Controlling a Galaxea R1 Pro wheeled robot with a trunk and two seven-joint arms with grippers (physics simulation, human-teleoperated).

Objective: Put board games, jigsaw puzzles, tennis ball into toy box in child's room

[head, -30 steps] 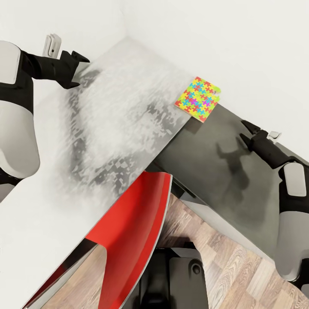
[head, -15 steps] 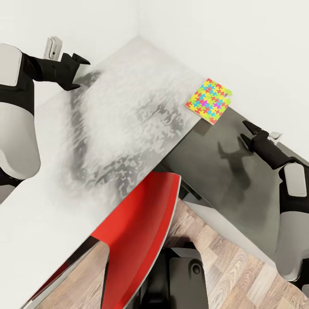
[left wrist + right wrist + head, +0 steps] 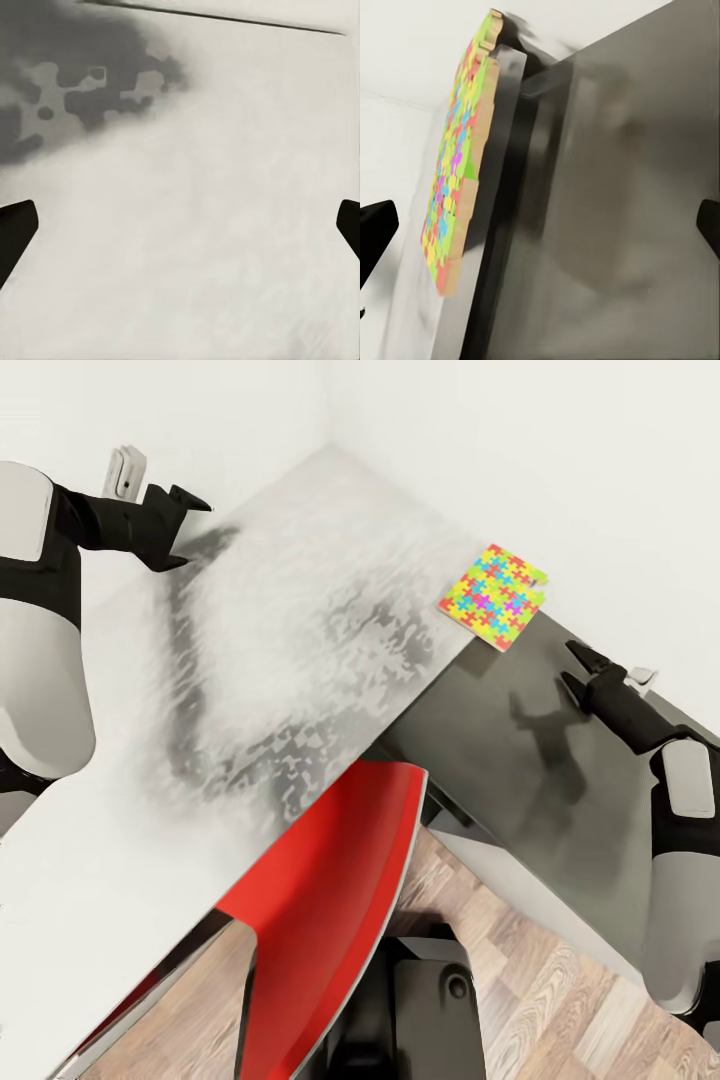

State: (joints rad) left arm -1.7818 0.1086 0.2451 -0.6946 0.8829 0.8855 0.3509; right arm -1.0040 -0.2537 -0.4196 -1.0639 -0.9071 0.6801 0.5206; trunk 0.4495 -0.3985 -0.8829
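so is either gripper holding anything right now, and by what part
Nothing is held. The left gripper and right gripper are both open and empty; the jigsaw puzzle lies untouched on the table.

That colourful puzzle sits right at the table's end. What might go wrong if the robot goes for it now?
The puzzle overhangs the table edge above the dark cabinet, so a nudge from the right gripper might tip it off. It is thin and flat, so the open fingers may slide over it rather than grip. The red chair stands close in front of the robot and might hinder a move nearer.
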